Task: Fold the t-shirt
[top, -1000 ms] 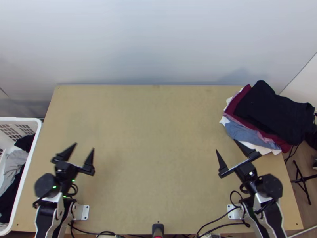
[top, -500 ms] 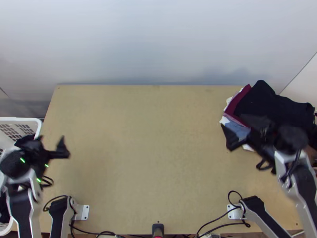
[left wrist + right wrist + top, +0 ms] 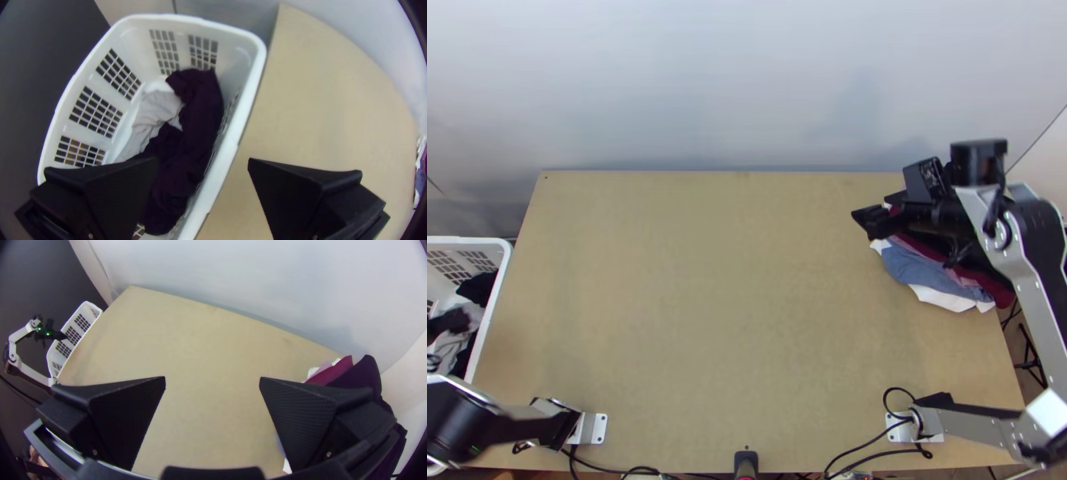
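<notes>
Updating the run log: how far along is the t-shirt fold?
Done, apparently: a layered stack of clothes at the right of the table; can't tell if this shirt's in it. In hand: nothing; left gripper open over the basket of bunched clothes, right gripper open near the stack. Left, probably: pick a garment, spread it, fold it, stack it.
</notes>
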You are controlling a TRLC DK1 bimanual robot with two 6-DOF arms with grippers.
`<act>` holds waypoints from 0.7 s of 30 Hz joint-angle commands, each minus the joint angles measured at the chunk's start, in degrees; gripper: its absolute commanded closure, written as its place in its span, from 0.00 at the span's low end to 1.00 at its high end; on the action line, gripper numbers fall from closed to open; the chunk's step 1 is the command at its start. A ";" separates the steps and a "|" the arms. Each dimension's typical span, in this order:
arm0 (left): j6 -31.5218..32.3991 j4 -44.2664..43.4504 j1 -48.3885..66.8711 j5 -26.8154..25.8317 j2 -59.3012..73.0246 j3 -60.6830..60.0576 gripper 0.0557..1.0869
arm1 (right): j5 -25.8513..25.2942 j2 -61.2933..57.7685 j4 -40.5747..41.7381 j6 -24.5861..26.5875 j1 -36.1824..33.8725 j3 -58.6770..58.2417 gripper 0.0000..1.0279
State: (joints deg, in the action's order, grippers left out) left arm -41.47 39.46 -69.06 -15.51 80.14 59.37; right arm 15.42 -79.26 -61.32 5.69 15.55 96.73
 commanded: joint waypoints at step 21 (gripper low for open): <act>-7.39 7.47 -11.80 10.23 52.58 29.75 0.08 | -2.50 -7.48 -11.37 -7.45 0.71 17.44 0.05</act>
State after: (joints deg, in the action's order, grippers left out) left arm -48.93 43.99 -80.53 -5.87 124.01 82.78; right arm 14.35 -86.41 -72.12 -0.05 14.26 111.02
